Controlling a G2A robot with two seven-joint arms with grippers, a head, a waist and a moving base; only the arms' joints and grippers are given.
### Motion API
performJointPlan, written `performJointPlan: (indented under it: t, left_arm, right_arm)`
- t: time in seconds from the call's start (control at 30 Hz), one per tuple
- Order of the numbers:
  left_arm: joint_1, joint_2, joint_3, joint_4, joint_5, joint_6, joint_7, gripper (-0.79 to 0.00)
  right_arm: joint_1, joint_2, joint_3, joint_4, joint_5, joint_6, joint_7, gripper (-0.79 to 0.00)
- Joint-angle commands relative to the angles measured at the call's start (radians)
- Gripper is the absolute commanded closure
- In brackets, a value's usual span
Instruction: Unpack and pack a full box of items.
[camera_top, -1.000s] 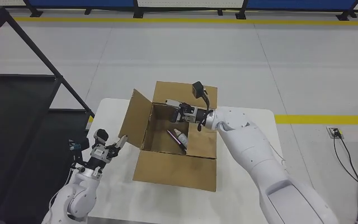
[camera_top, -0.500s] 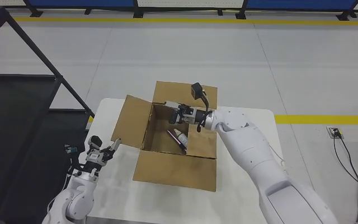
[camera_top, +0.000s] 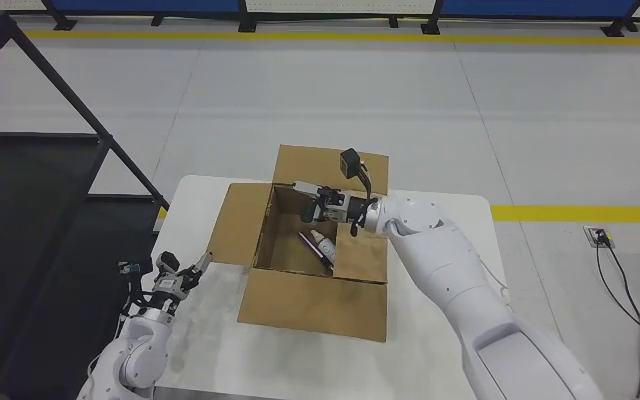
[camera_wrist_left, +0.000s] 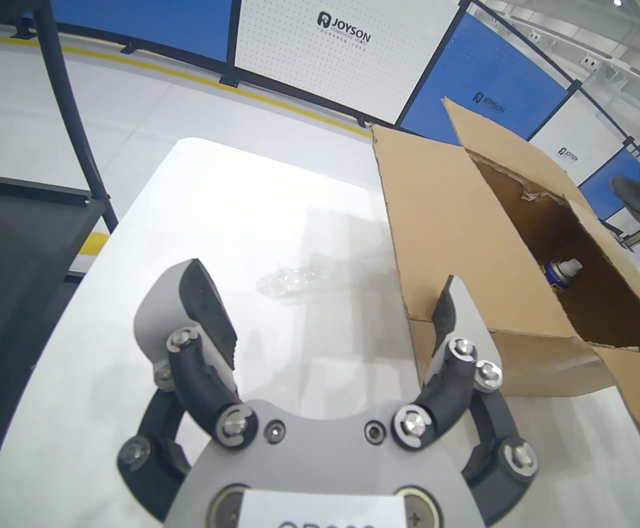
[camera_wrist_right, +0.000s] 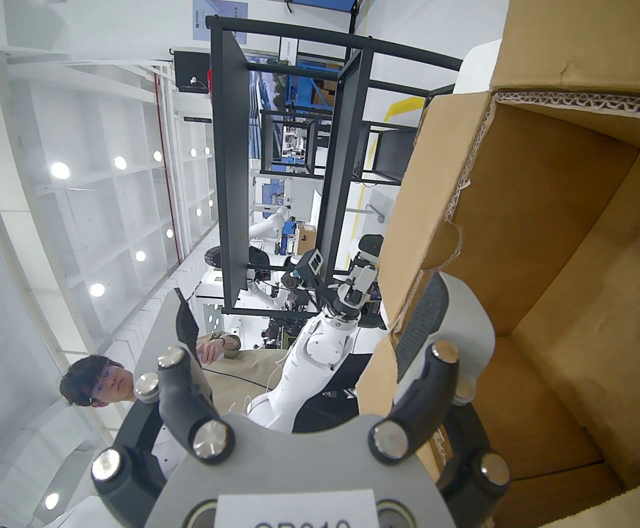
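Back from the box (camera_top: 310, 300) has drawn the left gripper (camera_wrist_left: 325, 295), fingers wide and empty, while the left flap (camera_top: 232, 225) has dropped flatter. Over the box's far side the right gripper (camera_top: 308, 205) hangs open, empty. Inside lies what looks like a spray can (camera_top: 322, 243).

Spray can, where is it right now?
The spray can is inside the open box, on its floor beside a purple pen, near the right gripper in the top view.

White arms (camera_top: 440, 250), grey left end effector (camera_wrist_left: 322, 282), black pads (camera_wrist_left: 210, 305)
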Motion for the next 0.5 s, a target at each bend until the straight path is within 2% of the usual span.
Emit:
performJointPlan:
  t: [0.0,0.47]
  left_arm:
    - [-0.007,0.0,0.003,0.011,0.007,-0.002,-0.01,-0.785]
    - [-0.035,0.0,0.028,0.041,0.073,-0.025,-0.058,-0.785]
  right_arm:
    - [0.0,0.0,0.002,0.0,-0.001,-0.002,0.001,-0.785]
    - [0.002,-0.004,0.01,0.001,-0.007,-0.009,0.003,-0.785]
